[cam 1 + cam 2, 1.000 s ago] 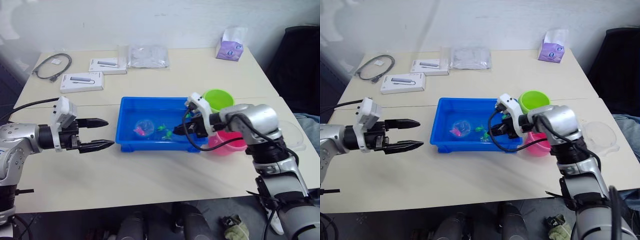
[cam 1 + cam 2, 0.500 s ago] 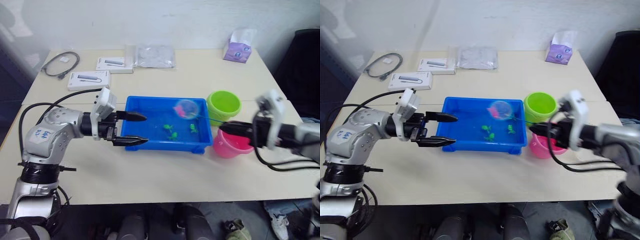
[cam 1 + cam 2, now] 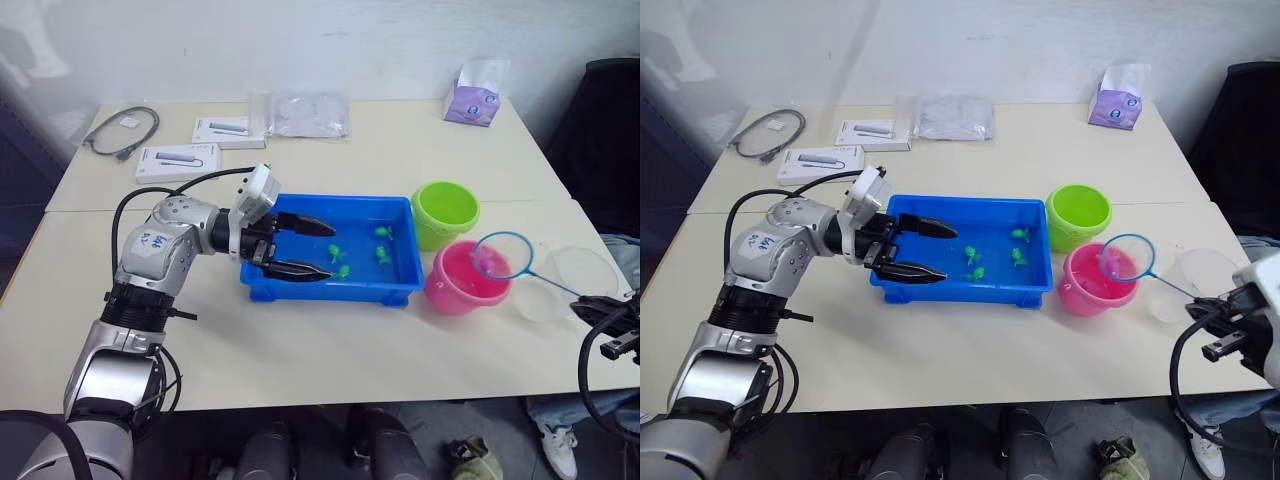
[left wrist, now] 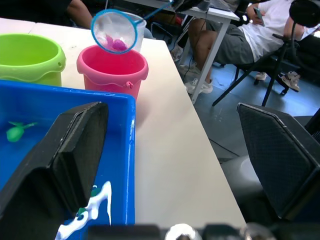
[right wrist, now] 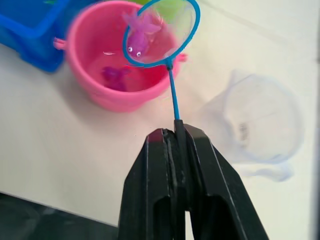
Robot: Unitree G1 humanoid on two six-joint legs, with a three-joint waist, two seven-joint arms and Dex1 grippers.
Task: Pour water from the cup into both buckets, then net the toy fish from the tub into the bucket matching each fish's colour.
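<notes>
The blue tub point(image 3: 330, 291) sits mid-table with several green toy fish point(image 3: 383, 233) in its water. My left gripper point(image 3: 330, 251) is open, its fingers reaching over the tub's left half. To the tub's right stand the lime green bucket point(image 3: 447, 210) and the pink bucket point(image 3: 462, 286). The net's blue hoop point(image 3: 503, 256) hangs above the pink bucket's right rim with a pink fish point(image 5: 141, 35) in its mesh. My right gripper point(image 5: 177, 132) is shut on the net's handle. Another pink fish point(image 5: 116, 76) lies in the pink bucket. The clear cup point(image 3: 575, 280) stands further right.
At the back of the table lie a grey cable point(image 3: 118, 128), two white boxes point(image 3: 178, 160), a clear plastic bag point(image 3: 308, 113) and a purple tissue pack point(image 3: 470, 100). A seated person point(image 4: 240, 35) is beyond the table's right end.
My right gripper has swung right, carrying the net with the pink fish from over the tub to above the pink bucket. My left gripper has reached further over the tub.
</notes>
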